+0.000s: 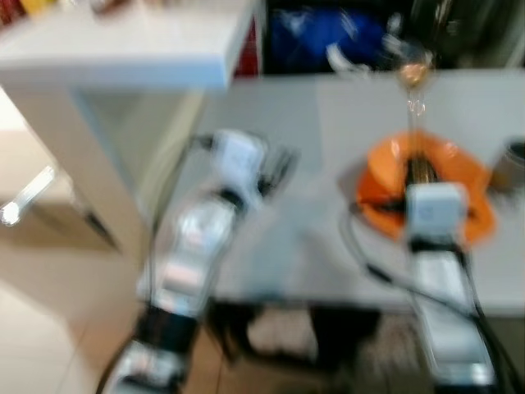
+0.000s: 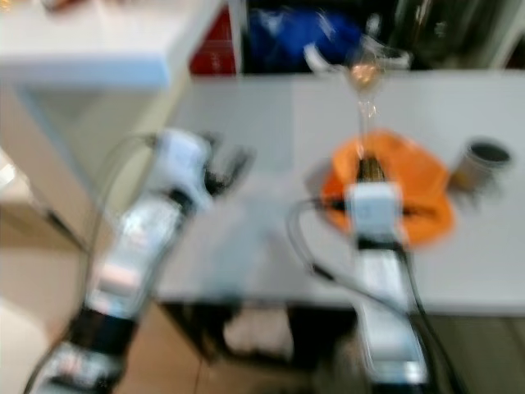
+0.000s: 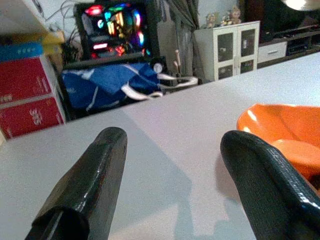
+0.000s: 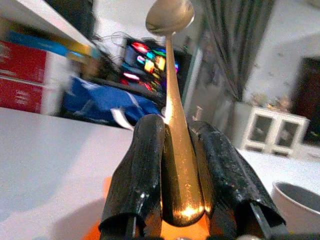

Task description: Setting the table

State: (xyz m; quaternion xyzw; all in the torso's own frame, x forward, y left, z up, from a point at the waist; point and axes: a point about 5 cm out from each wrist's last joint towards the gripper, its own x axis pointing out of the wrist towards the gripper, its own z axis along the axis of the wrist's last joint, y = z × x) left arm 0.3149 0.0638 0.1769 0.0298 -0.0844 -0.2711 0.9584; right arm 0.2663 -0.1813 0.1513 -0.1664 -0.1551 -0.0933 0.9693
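My right gripper (image 4: 177, 125) is shut on a gold spoon (image 4: 173, 75), which stands upright with its bowl on top. In the blurred eye views it hangs over an orange plate (image 1: 459, 164) on the grey table (image 1: 328, 246), and the spoon (image 1: 414, 78) rises beyond the plate. My left gripper (image 3: 175, 140) is open with nothing between its fingers, low over bare table to the left of the orange plate (image 3: 280, 125). In the left eye view the left gripper (image 1: 281, 168) sits near the table's left side.
A grey cup (image 2: 480, 162) stands on the table right of the plate. A white counter (image 1: 123, 49) juts out at the upper left. Beyond the table's far edge lie a blue bag (image 3: 110, 82) and red boxes (image 3: 30, 95). Floor lies to the lower left.
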